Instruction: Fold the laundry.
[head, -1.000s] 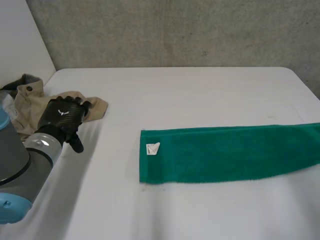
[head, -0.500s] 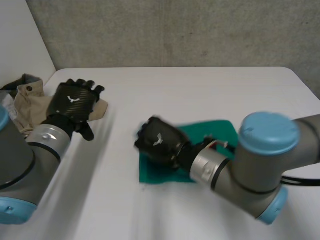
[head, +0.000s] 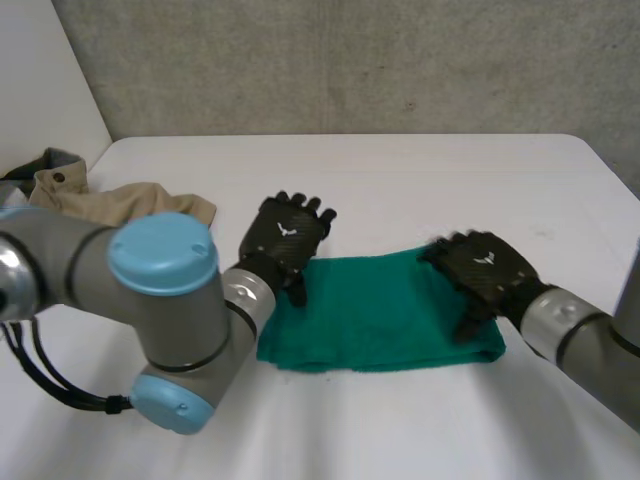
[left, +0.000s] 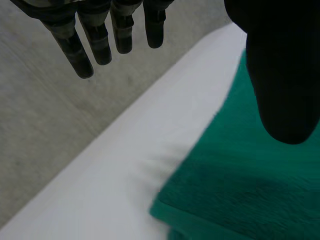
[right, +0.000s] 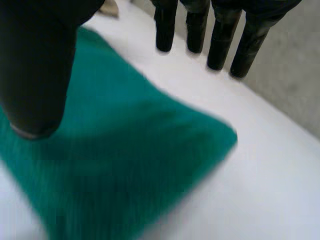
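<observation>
My left hand (head: 285, 235) and right hand (head: 482, 270) are over opposite ends of the green towel (head: 380, 315), fingers straight and holding nothing. The towel lies mid-worktop (head: 400, 170), and a beige garment (head: 150, 200) sits beyond my left arm.

Cam setup: one high rear cam, two wrist cams.
Head cam sits behind and between the arms, looking down across the table (head: 400, 170) toward the wall (head: 350, 60); it is wide, with left hand (head: 285, 232) and right hand (head: 485, 268) both in frame. Left wrist cam looks along the left hand's palm, very close, towel (head: 375, 320) under its thumb. Right wrist cam does the same on the right hand, with a towel corner near its fingertips. All three share towel and table.
</observation>
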